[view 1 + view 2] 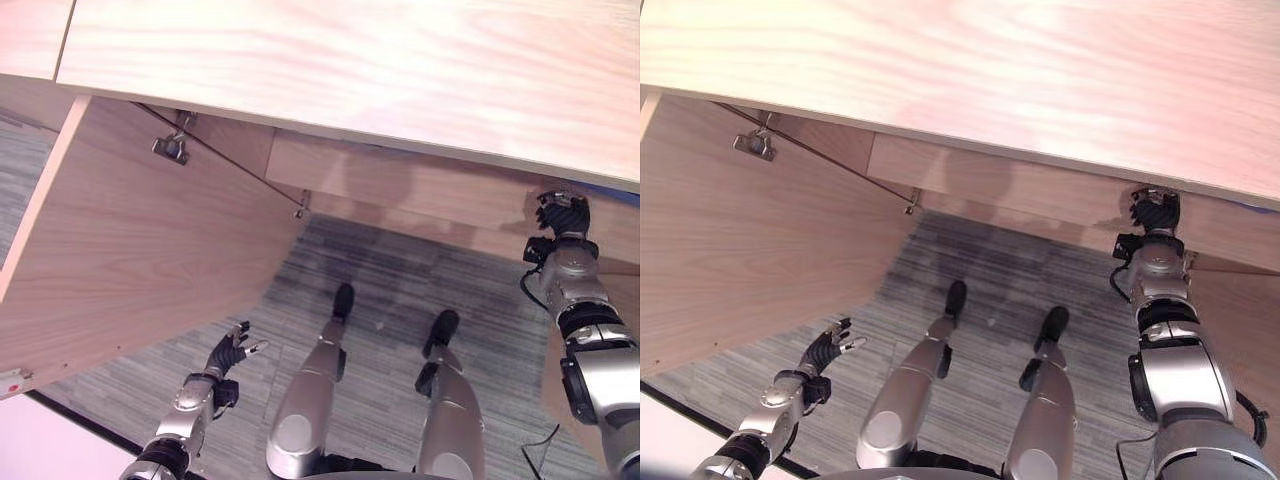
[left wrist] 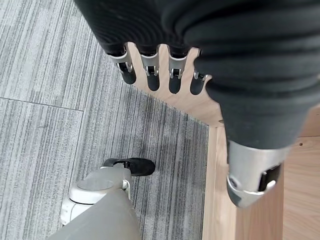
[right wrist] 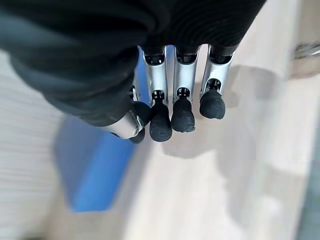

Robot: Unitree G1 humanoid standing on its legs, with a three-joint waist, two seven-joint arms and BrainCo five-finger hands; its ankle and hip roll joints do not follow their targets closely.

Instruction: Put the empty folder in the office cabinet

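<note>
Right wrist view is showing my right hand (image 3: 165,80) nearly closed, fingers curled, the blue folder (image 3: 97,170) lying just beyond its thumb inside the cabinet (image 1: 350,60); left hand (image 1: 228,352) is idling open, farther off.

Two hands out, neither holding anything.
Right hand (image 1: 1155,212) raised far forward on an extended arm, fingers (image 3: 182,112) curled and close together, thumb near them. Left hand (image 1: 228,355) low and nearer, fingers (image 2: 150,75) loosely spread and relaxed.
</note>
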